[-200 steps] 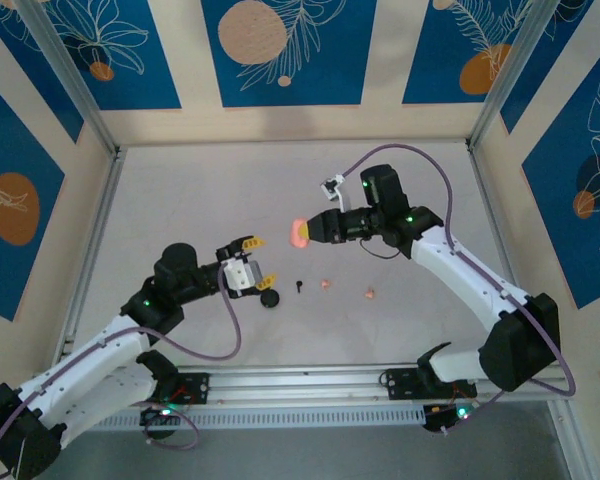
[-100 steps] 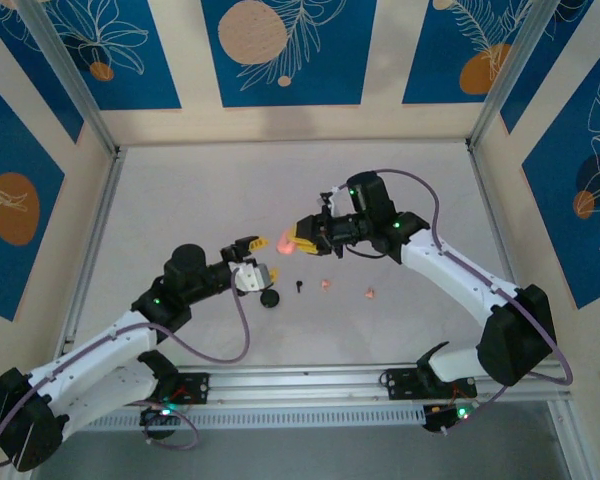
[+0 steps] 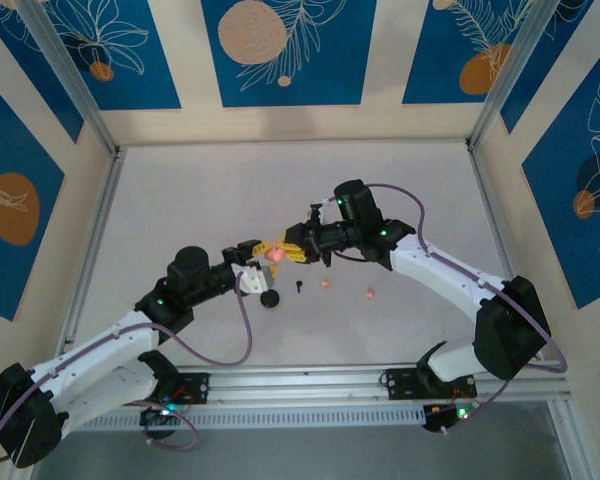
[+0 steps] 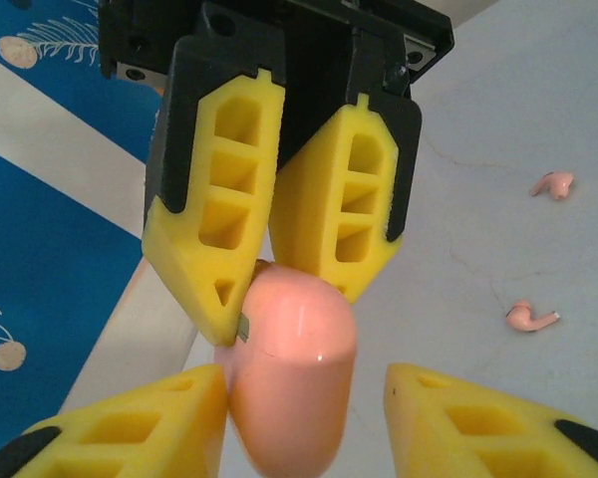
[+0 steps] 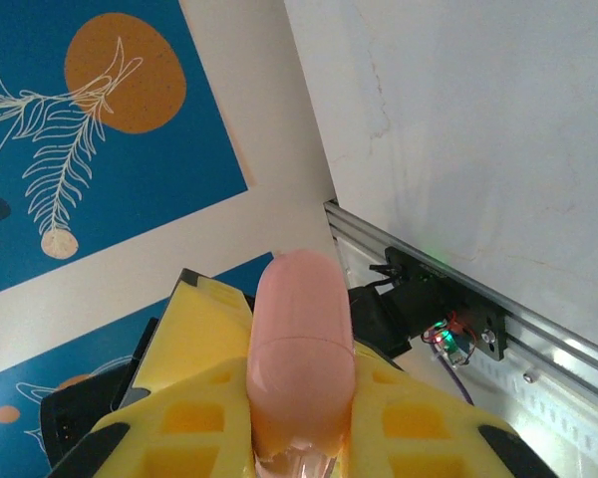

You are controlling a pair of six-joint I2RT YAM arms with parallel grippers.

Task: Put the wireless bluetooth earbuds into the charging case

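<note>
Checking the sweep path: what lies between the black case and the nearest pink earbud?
A single black earbud lies between the black case and that pink earbud, seen in the top view.

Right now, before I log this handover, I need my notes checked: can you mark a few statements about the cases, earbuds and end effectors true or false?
1. The right end effector grips the pink charging case. True.
2. The pink earbuds sit inside that case. False: this one and its twin lie on the table.
3. The left end effector has its jaws either side of the pink charging case. True.
4. The left end effector holds the black earbud. False: it lies on the table beside the black case.
</note>
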